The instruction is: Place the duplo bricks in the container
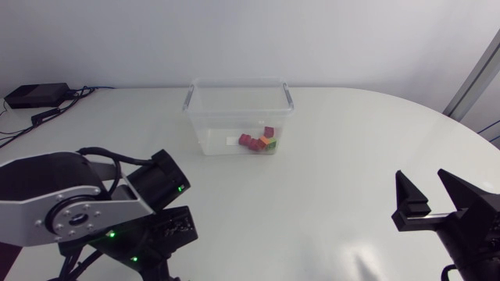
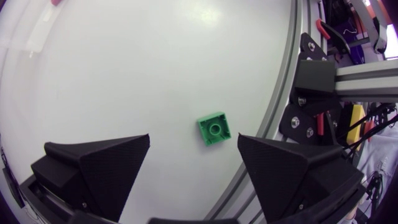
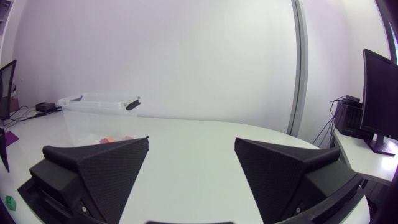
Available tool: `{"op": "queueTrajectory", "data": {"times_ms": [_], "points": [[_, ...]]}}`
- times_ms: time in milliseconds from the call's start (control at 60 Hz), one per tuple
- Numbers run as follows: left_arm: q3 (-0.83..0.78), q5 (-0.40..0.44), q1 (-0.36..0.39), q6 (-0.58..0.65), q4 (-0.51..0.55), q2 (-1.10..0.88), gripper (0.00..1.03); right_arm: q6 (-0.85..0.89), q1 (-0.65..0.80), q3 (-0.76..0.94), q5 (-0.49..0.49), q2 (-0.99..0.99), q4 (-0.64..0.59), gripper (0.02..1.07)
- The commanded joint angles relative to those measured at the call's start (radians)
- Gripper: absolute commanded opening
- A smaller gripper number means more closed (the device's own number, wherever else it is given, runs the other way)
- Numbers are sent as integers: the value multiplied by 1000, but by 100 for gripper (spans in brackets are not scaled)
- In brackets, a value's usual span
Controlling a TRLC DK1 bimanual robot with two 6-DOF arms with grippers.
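The small green plastic duplo brick [image 2: 214, 129], lying untouched inside the wide-apart left pincer [image 2: 193, 139], could be pushed off the white worktop's [image 2: 155, 62] edge if bumped.

From above, the silver-grey left arm [image 1: 78, 203] hides the green square duplo brick [image 2: 214, 129]; the small bricks [image 1: 259, 141] heaped in the clear plastic container [image 1: 215, 117] cannot be counted.

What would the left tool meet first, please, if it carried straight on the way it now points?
Most likely the green duplo brick, lying on the white table just ahead of the open left tool, roughly between its fingers. Depth is unclear, so it might meet the table beside it instead.
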State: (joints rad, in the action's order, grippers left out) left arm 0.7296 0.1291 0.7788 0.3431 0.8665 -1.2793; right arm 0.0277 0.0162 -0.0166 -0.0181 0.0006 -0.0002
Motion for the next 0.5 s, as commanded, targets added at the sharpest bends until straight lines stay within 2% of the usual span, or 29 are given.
{"op": "queueTrajectory", "data": {"times_ms": [0, 150, 433, 483], "points": [[37, 37, 25, -36, 34, -51, 99, 8, 8, 17, 9, -5, -6, 102], [24, 53, 68, -59, 40, -75, 99, 8, 8, 17, 9, -5, -6, 102], [16, 52, 57, -53, 2, -181, 99, 9, 8, 17, 9, -5, -6, 102], [22, 52, 37, -50, -17, -212, 99, 8, 8, 17, 9, -5, -6, 102]]}}
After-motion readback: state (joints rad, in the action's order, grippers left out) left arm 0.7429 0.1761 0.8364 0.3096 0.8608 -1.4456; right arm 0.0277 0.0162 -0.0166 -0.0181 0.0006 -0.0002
